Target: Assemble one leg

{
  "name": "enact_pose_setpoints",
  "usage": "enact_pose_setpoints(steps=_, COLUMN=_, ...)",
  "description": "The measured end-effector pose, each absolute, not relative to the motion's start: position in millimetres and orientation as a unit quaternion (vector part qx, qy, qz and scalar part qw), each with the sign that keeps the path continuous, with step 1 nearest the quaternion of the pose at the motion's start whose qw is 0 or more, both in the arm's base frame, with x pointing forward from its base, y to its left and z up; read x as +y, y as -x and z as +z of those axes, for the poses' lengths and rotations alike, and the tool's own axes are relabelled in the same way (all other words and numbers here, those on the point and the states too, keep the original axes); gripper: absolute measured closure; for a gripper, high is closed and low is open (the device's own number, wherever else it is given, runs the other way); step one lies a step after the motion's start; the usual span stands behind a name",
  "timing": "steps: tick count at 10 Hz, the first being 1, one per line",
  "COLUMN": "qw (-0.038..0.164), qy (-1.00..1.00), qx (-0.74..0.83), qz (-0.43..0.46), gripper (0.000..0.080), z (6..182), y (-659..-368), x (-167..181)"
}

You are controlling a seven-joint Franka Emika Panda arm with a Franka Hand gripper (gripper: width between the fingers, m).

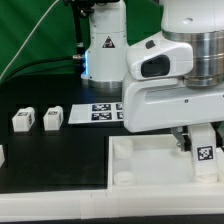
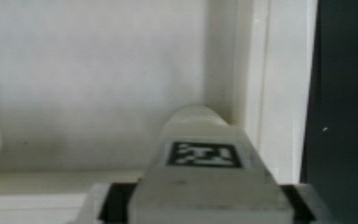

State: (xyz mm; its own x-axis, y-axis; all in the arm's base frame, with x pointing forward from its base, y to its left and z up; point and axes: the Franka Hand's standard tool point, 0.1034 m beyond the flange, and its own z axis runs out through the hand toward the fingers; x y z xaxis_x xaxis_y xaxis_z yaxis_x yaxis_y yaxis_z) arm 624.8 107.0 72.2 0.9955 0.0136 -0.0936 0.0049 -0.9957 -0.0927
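My gripper [image 1: 201, 146] is shut on a leg [image 1: 206, 157], a small white post with a black-and-white tag, and holds it upright over the exterior view's right end of the large white tray-like part [image 1: 140, 163]. In the wrist view the leg [image 2: 208, 140] sits between the dark pads [image 2: 119, 203] of the gripper [image 2: 208, 206], pointing down at the tray's inner floor close to its raised rim [image 2: 275, 80]. Whether the leg's tip touches the tray is hidden. Two more legs [image 1: 23, 119] [image 1: 52, 117] lie on the black table at the exterior view's left.
The marker board [image 1: 98, 110] lies behind the tray, near the robot base [image 1: 103, 45]. Another white piece [image 1: 2, 155] shows at the exterior view's left edge. Black table [image 2: 346, 100] lies just outside the tray's rim.
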Motion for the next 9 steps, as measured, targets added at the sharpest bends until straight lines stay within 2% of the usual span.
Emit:
enact_pose_setpoints(steps=4, qw=0.046, qy=0.998, qx=0.014, qz=0.048, gripper=0.0508, z=72.1, y=-624.7, x=107.1)
enact_pose_setpoints(steps=9, qw=0.029, qy=0.939, qx=0.338, qz=0.060, gripper=0.0506, z=70.6, y=-623.0, x=114.3)
